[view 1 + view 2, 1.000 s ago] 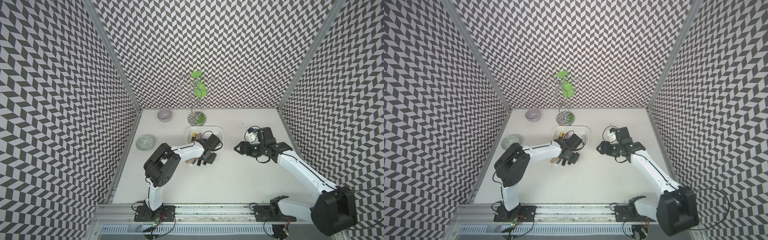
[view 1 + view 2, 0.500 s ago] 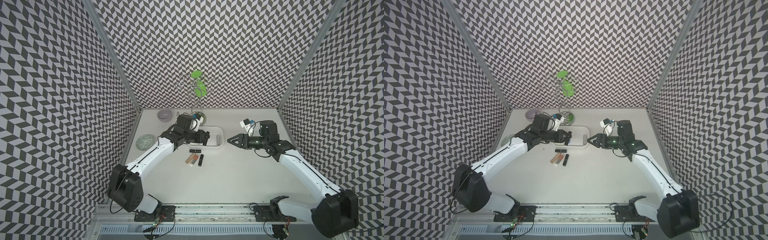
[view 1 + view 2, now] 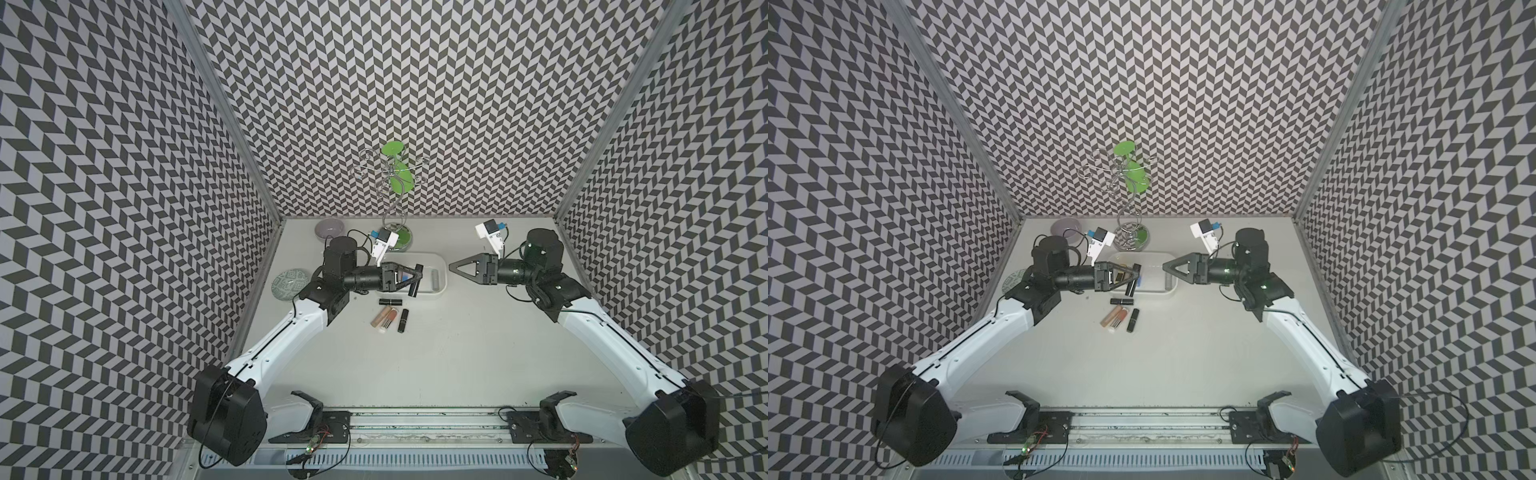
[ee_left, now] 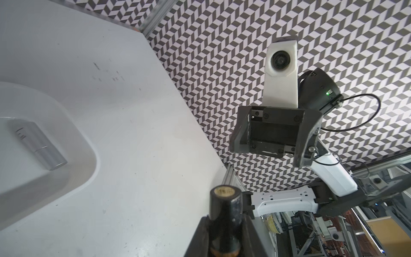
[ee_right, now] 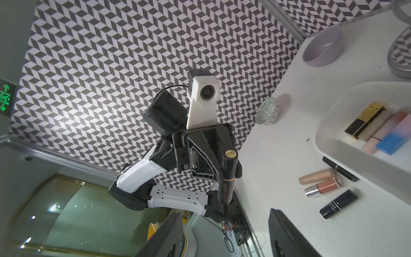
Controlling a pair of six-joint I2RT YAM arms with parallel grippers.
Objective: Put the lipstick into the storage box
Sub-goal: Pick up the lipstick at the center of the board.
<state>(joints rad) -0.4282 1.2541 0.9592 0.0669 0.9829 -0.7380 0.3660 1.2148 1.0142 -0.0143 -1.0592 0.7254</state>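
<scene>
The left gripper (image 3: 416, 277) is clamped tight on a black lipstick (image 3: 414, 287), held crosswise and raised. In both top views it appears over the storage box (image 3: 441, 291), near its front wall, and it has not been let go. The right gripper (image 3: 454, 266) hangs about half spread and empty, just off the box's far end. A silver lipstick (image 3: 434, 278) already lies in the box, with a short row of others (image 5: 378, 126) at the opposite end. Four more lipsticks (image 3: 380, 318) lie on the surface (image 3: 457, 353) just beside the box. I judge the task about half done: this tube needs releasing, then four remain.

The top views place the held tube relative to the box. Only the right wrist view shows the row in the box clearly, since the left arm mostly hides it from above, and it also shows the tube's gold band. Only the left wrist view shows the right gripper's bare gap head-on.
</scene>
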